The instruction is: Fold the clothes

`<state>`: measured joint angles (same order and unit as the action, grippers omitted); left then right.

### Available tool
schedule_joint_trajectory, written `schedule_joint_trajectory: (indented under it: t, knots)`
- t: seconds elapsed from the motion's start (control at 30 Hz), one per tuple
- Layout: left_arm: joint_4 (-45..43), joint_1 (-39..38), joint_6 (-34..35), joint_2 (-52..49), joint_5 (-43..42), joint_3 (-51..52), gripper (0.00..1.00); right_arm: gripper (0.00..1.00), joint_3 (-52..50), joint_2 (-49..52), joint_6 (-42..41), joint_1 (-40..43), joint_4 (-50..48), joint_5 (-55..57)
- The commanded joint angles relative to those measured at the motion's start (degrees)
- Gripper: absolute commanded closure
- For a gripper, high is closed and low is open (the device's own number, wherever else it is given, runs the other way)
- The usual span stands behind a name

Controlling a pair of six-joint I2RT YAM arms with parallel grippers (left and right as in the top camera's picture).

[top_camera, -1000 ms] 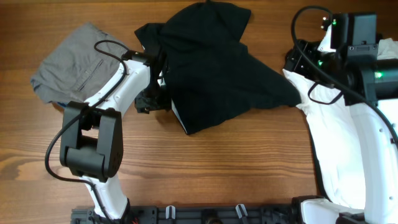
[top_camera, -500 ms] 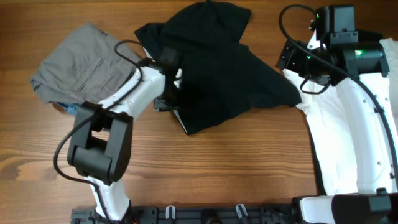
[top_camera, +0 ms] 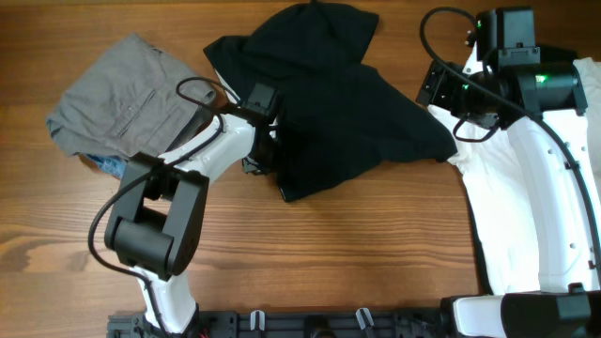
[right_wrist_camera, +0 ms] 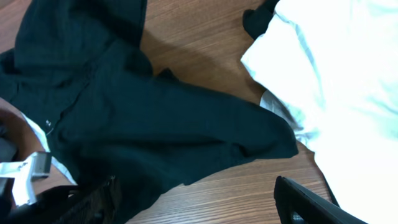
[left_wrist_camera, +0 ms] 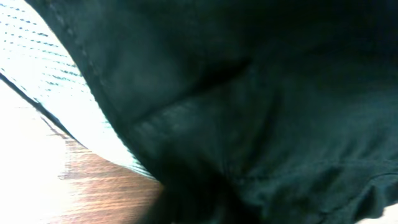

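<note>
The clothes lie on the wooden table. A crumpled black T-shirt (top_camera: 329,103) is in the middle, grey trousers (top_camera: 113,99) at the left and a white T-shirt (top_camera: 512,216) at the right. My left gripper (top_camera: 269,155) is pushed into the black shirt's left hem. In the left wrist view black fabric (left_wrist_camera: 249,112) fills the frame and hides the fingers. My right gripper (right_wrist_camera: 199,208) hovers open above the shirt's right tip (right_wrist_camera: 273,140) and bare wood, with nothing between its fingers. In the overhead view it (top_camera: 439,89) sits beside the white shirt.
A pale striped cloth (left_wrist_camera: 68,99) shows under the black hem. Something blue (top_camera: 108,164) peeks from under the trousers. The right arm's white link (top_camera: 554,225) crosses the white T-shirt. Bare wood (top_camera: 357,253) spans the front of the table.
My left gripper slid right, from beside the black shirt's left edge into its hem. The right arm lowered a little a second ago and has held still since.
</note>
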<state>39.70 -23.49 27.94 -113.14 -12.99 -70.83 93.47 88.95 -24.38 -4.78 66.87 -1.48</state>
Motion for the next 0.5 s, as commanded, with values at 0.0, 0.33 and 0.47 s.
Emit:
schedule_joint_trajectory:
  t: [0.0, 0.33, 0.47]
  knots:
    - [1.68, -0.31, 2.99, -5.18, -3.48, 2.25, 0.96, 0.16, -0.37, 0.48, 0.44, -0.07, 0.09, -0.7]
    - [22.62, 8.66, 0.81, 4.48, 11.58, -2.16, 0.96, 0.14, -0.37, 0.76, 0.44, -0.09, -1.97, -0.07]
    - [27.91, 15.63, 0.74, 14.36, 18.08, -3.58, 0.96, 0.13, -0.39, 2.82, 4.7, -0.09, -1.33, -1.79]
